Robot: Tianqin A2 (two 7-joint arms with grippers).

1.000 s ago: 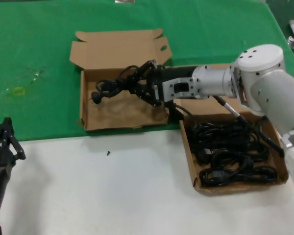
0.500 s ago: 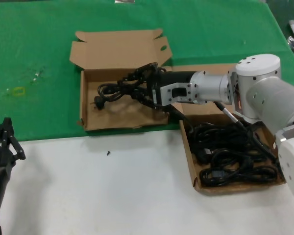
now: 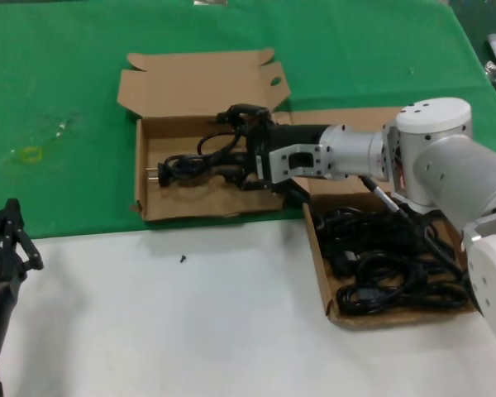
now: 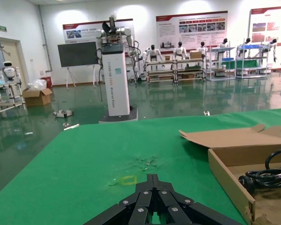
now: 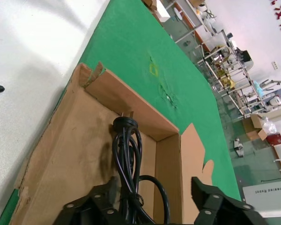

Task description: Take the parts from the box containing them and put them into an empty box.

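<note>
left black gripper (image 3: 8, 227): parked at near-left table edge, fingers together | squarish brown cardboard box (image 3: 397, 310): heaped with black looped cords (image 3: 393, 265) | right gripper (image 3: 241, 149): fingers spread over wide low brown cardboard box (image 3: 153, 207), black coiled power cord (image 3: 190, 165) lying inside, pronged plug leftward

Lighting is bright and even, from overhead. In the head view the white table (image 3: 231, 331) reads near overexposed; shadows under the right arm (image 3: 446, 165) are soft. The left wrist view shows ceiling-light glare on the glossy floor (image 4: 47, 136). The right wrist view is steeply skewed, with a washed-out far background and a dark cord (image 5: 126, 154) shadow.
</note>
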